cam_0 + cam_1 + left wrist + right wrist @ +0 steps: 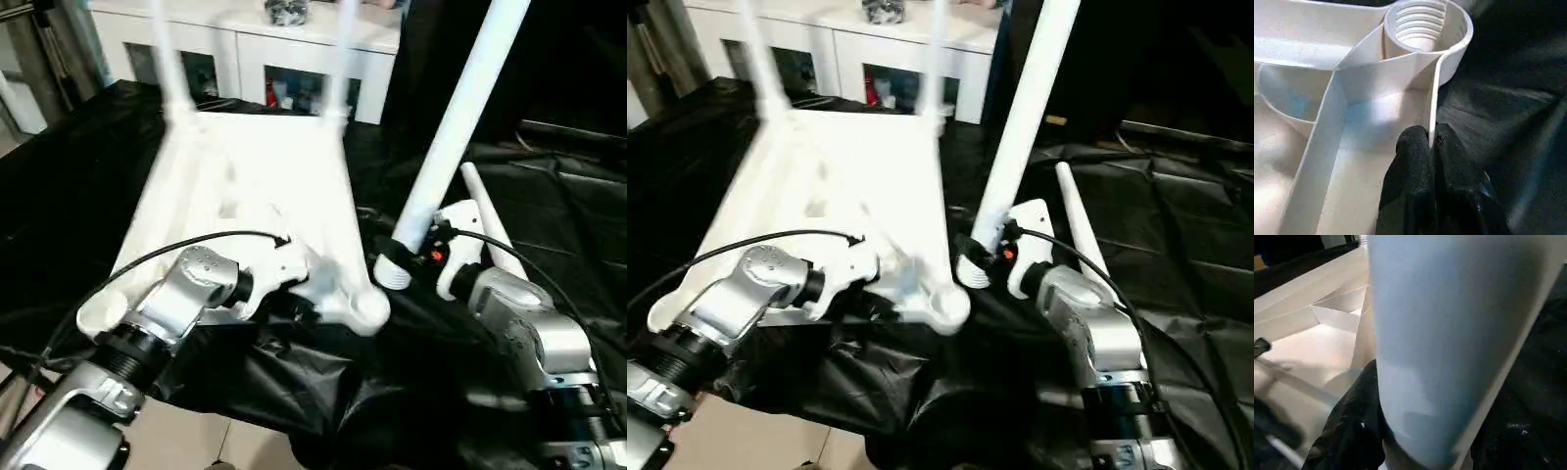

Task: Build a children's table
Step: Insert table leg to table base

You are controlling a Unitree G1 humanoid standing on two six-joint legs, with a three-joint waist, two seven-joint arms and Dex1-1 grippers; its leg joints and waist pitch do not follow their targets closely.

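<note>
Tabletop [260,186]: lies underside up on the black-draped table [568,225], ribs showing, two legs [168,69] standing in its far corners.
Left gripper [1431,142]: jaws pressed together on the tabletop's thin side wall, one black finger [1410,166] inside it and one outside, just beside the near corner socket [1425,29].
Socket: empty, threads visible inside.
Right gripper [397,259]: jaws clamped around the lower end of a third leg [460,108], which leans up and away, its threaded foot just beside the near corner socket.
Fourth leg [490,220]: lies flat on the cloth behind the right gripper.
Hidden: upper ends of the legs are cut off; the right wrist view's leg covers most of that gripper's fingers.
Hard to tell: whether the held leg's foot touches the tabletop.
</note>
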